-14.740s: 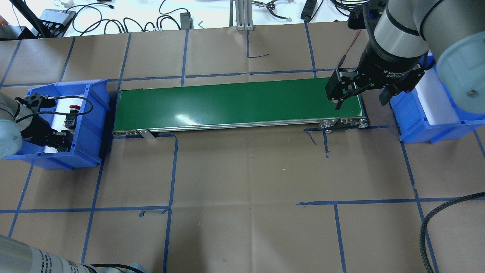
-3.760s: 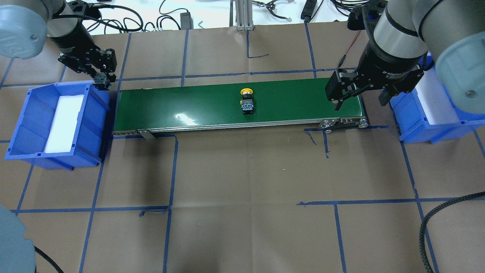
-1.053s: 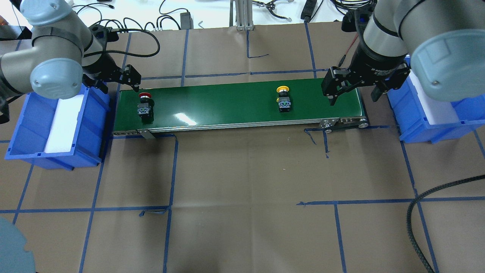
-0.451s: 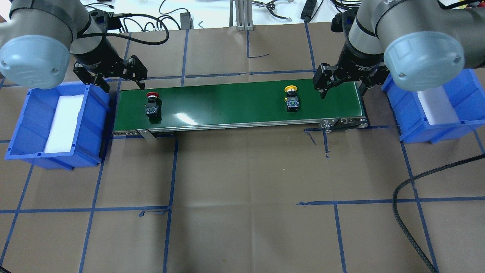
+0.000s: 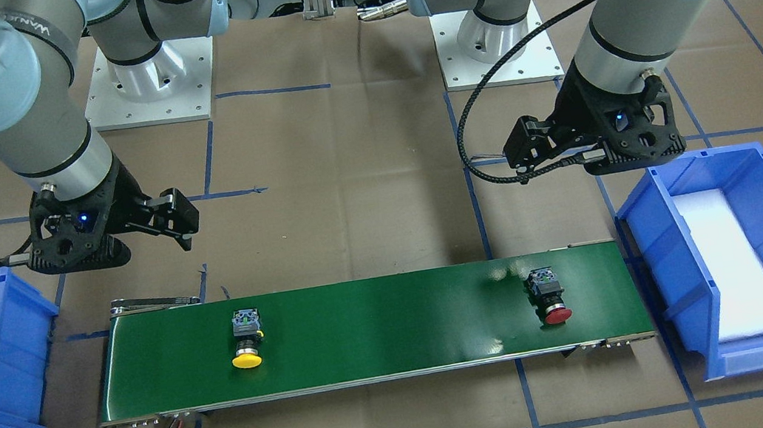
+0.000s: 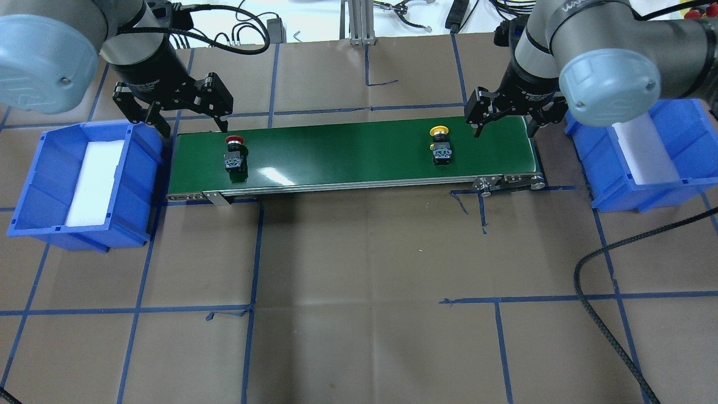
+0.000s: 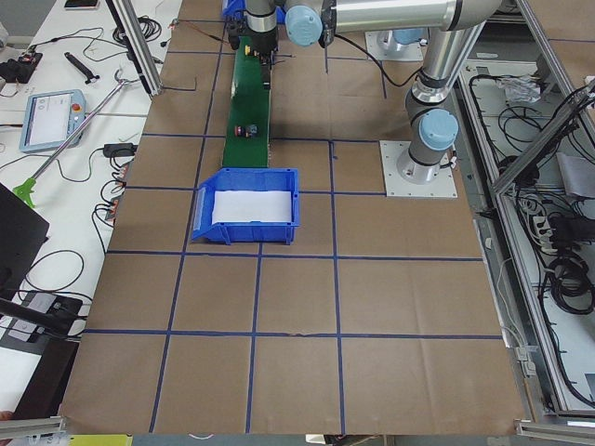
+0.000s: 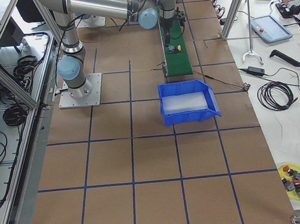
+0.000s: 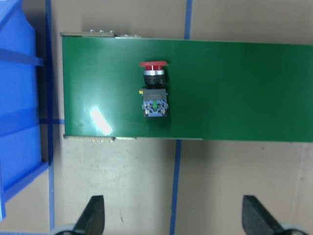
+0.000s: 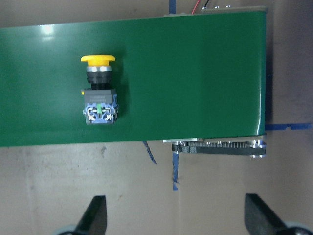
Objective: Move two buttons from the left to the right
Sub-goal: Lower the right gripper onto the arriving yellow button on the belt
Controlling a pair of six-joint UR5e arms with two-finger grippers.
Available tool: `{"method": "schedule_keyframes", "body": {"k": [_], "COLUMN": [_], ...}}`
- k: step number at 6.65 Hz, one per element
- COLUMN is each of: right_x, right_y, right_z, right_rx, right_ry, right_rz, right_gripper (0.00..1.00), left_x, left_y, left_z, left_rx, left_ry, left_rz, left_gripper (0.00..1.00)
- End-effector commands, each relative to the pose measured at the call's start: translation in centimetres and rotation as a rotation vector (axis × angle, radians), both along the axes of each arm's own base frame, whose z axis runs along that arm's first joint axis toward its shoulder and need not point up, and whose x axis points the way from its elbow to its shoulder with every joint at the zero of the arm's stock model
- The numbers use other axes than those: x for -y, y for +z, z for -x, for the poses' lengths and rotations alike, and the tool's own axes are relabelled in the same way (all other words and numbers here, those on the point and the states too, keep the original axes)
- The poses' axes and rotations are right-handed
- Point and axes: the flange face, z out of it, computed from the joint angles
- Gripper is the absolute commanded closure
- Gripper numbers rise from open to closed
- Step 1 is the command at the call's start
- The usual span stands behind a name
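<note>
The red button (image 6: 234, 151) lies on its side near the left end of the green conveyor belt (image 6: 348, 151), cap toward the far edge. My left gripper (image 6: 196, 129) hangs open above that far edge, just left of it, holding nothing. In the left wrist view the red button (image 9: 154, 93) lies well ahead of the spread fingertips (image 9: 93, 215). The yellow button (image 6: 440, 147) lies near the belt's right end. My right gripper (image 6: 503, 130) is open and empty, just right of it. The right wrist view shows the yellow button (image 10: 99, 93) ahead of its fingertips (image 10: 95, 215).
A blue bin (image 6: 140, 185) with a white liner stands off the belt's left end, and another blue bin (image 6: 611, 174) off its right end. Cables and an aluminium post (image 6: 359, 22) line the far table edge. A black hose (image 6: 606, 314) crosses the near right.
Both buttons have ridden rightward on the belt. My left gripper released the red button there, rose and shifted right. My right gripper moved left toward the yellow button.
</note>
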Motion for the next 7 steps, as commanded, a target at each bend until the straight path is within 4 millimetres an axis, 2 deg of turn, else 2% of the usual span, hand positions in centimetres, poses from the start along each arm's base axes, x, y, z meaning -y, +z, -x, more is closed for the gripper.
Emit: {"method": "schedule_keyframes", "body": {"k": [1, 5, 7], "right_x": [3.9, 4.8, 4.9], "right_y": [-2.3, -8.1, -9.0], "right_z": [0.0, -0.7, -0.8], "right_rx": [0.023, 0.06, 0.06], "right_ry": [-0.021, -0.02, -0.019], "right_rz": [0.137, 0.031, 0.016], "right_gripper": [0.01, 0.0, 0.0], "left_x": [-0.6, -1.0, -1.1], "left_y": [0.4, 0.9, 1.0], "left_z": [0.5, 0.6, 0.4], "left_rx": [0.001, -0.006, -0.001], "left_ry": [-0.006, -0.015, -0.015], "left_rz": [-0.007, 0.011, 0.014], "left_gripper": [0.0, 0.0, 0.0]}}
